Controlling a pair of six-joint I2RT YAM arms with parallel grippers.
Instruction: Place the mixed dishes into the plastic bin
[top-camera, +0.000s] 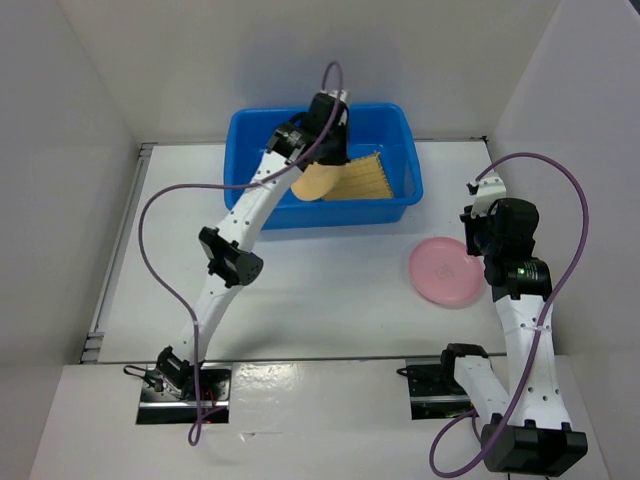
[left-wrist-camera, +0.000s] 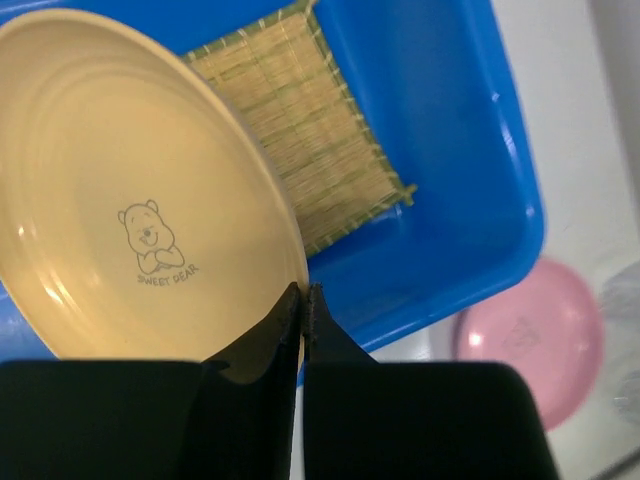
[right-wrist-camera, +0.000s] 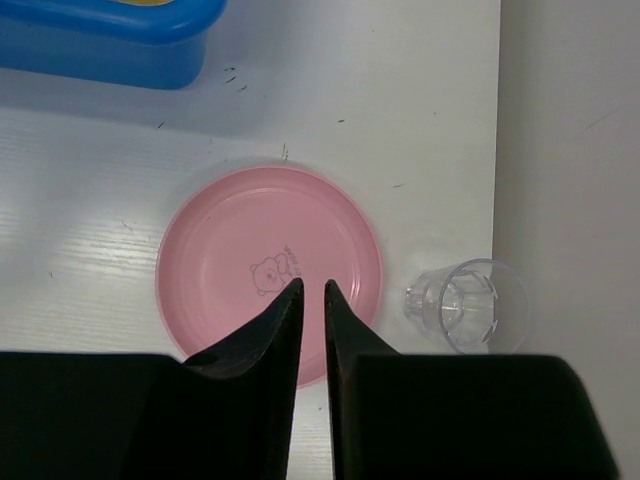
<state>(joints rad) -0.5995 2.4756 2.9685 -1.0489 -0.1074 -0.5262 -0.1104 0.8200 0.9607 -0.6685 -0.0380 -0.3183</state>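
Observation:
My left gripper (left-wrist-camera: 304, 292) is shut on the rim of the round tan-orange plate (left-wrist-camera: 120, 200) and holds it tilted over the blue plastic bin (left-wrist-camera: 450, 150). The square woven bamboo mat (left-wrist-camera: 300, 140) lies inside the bin, partly under the plate. In the top view the plate (top-camera: 315, 183) hangs at the bin's front wall (top-camera: 330, 213), beside the mat (top-camera: 362, 178). The pink plate (right-wrist-camera: 240, 240) lies flat on the table to the right of the bin (top-camera: 445, 272). My right gripper (right-wrist-camera: 307, 285) hovers above it, jaws nearly together and empty.
A clear plastic cup (right-wrist-camera: 470, 305) stands upright just right of the pink plate, close to the right wall. White walls enclose the table on the left, back and right. The bin's corner (right-wrist-camera: 110, 40) shows at the top left of the right wrist view.

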